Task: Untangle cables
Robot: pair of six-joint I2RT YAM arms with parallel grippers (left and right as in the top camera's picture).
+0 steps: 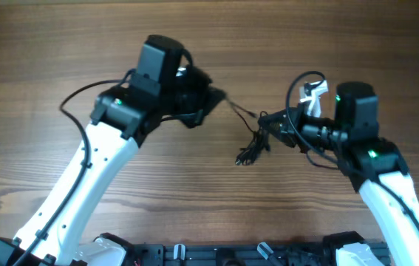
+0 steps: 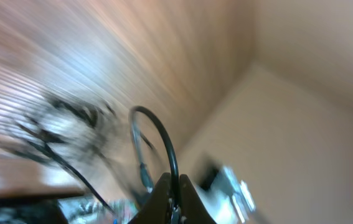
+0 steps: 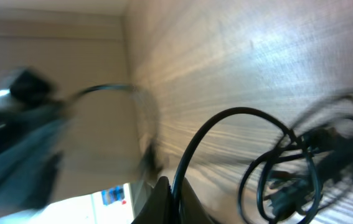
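Clamping cables (image 1: 250,146), left pincer (image 1: 219,96) and right pincer (image 1: 266,118), both closed on strands, knot between, wooden table (image 1: 32,52)

The table (image 1: 46,44) is matt, grained wood; the cables (image 1: 250,150) seem smooth, slightly glossy black plastic.

The left arm (image 1: 91,177) reaches from the near left toward the middle, wrist turned right. The right arm (image 1: 386,185) rises from the near right, wrist turned left. The left gripper (image 1: 219,94) and right gripper (image 1: 264,120) face each other, near but apart, jaws closed, each pinching a thin cable (image 3: 201,134).
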